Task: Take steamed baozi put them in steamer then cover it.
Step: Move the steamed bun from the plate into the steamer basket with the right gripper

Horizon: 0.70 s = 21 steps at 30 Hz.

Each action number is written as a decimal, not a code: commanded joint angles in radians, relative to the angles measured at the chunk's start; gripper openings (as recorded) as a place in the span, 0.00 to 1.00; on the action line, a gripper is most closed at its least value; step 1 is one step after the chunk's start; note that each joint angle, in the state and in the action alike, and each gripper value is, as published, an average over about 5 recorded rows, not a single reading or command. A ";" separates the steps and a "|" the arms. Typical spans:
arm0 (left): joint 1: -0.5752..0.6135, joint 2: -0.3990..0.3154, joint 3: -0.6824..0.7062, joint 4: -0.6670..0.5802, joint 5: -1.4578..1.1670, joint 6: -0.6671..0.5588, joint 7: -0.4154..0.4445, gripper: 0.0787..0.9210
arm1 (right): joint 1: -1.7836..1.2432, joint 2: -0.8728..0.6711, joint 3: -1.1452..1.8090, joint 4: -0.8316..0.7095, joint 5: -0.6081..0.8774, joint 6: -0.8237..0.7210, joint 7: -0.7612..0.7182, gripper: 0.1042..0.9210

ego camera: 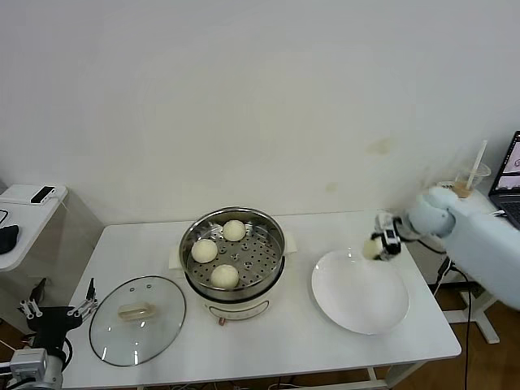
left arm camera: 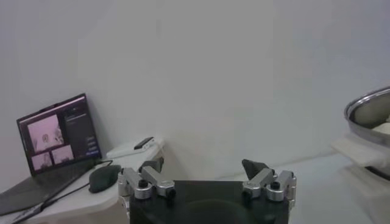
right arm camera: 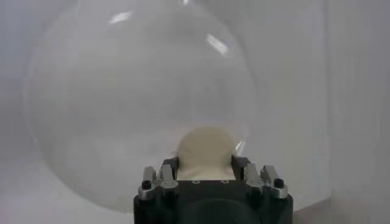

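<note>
Meanwhile three baozi sit in the steamer; right gripper jaws clamp a fourth bun above the plate.

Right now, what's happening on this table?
The right gripper holds the last baozi over the far edge of the white plate. Three baozi already sit in the steamer. The cover lies flat on the table beside the steamer, which is not yet covered. The left gripper waits open off the table's near-left corner.
</note>
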 commanded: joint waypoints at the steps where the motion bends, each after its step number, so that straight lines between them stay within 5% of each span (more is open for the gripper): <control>1: -0.002 0.000 0.005 -0.002 0.004 0.001 0.000 0.88 | 0.372 0.106 -0.246 0.102 0.277 -0.119 0.057 0.57; 21: -0.014 0.001 0.021 0.005 0.018 0.004 0.003 0.88 | 0.368 0.487 -0.390 0.045 0.564 -0.277 0.240 0.58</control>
